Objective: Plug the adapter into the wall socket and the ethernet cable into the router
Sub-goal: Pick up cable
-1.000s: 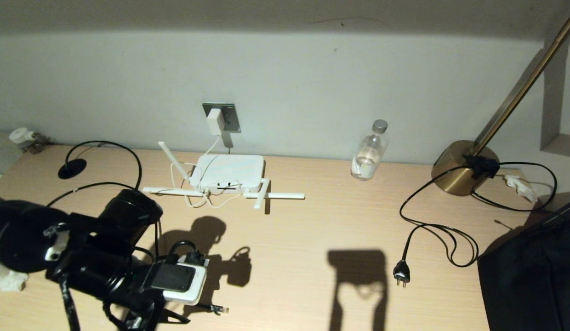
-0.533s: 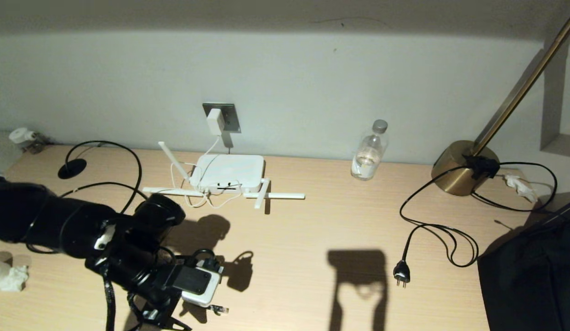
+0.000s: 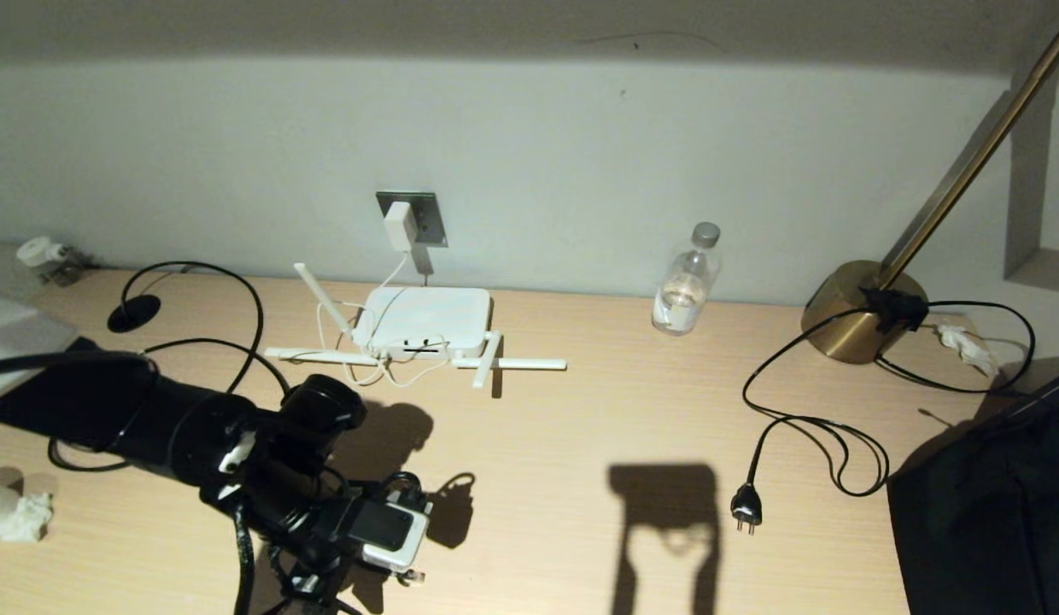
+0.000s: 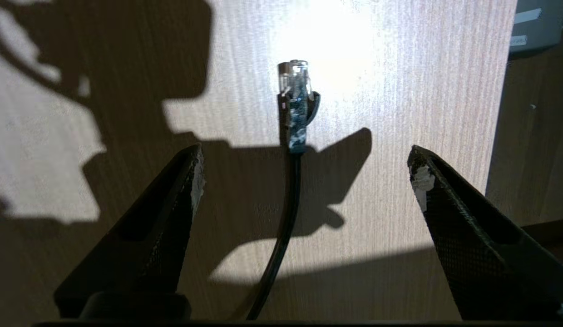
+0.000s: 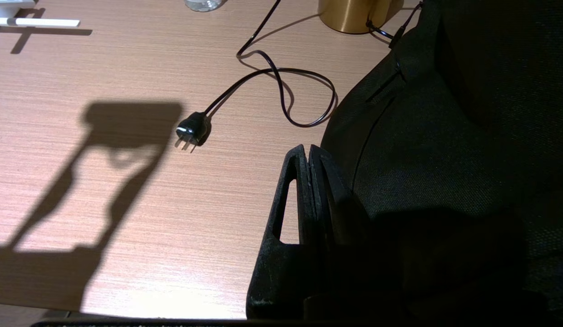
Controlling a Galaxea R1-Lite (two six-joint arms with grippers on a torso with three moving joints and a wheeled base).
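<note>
Wooden desk (image 3: pixel 581 444) against a pale wall (image 3: pixel 581 137), lit hard from the robot's side, long shadows.

Brass desk lamp (image 3: pixel 862 312) at far right by the wall; its black cord (image 3: pixel 803 423) loops over the desk and ends in a two-pin plug (image 3: pixel 745 510), lying loose.

Left arm (image 3: pixel 154 418) reaches in from the left edge, low over the near desk. Left gripper (image 4: pixel 304 181) points down at the desk, jaws spread wide, nothing between them but cable; neither finger (image 4: pixel 190 177) touches it.

Router (image 3: pixel 423 320) lies flat close to the wall, just below the wall socket (image 3: pixel 414 218), antennas splayed sideways and one tilted up.

Adapter (image 3: pixel 399 225) sits in the wall socket, thin white cord running down to the router.

Clear water bottle (image 3: pixel 685 282) upright by the wall, between router and lamp.

Ethernet cable (image 4: pixel 288 200) runs from a black disc (image 3: pixel 134 313) at far left in a loop toward the left gripper; its clear connector (image 4: pixel 296 79) lies on the desk just past the fingertips, well apart from the router.

Right gripper (image 5: pixel 308 181) parked at the near right beside a dark fabric seat (image 5: pixel 445 136), fingers pressed together, empty.
</note>
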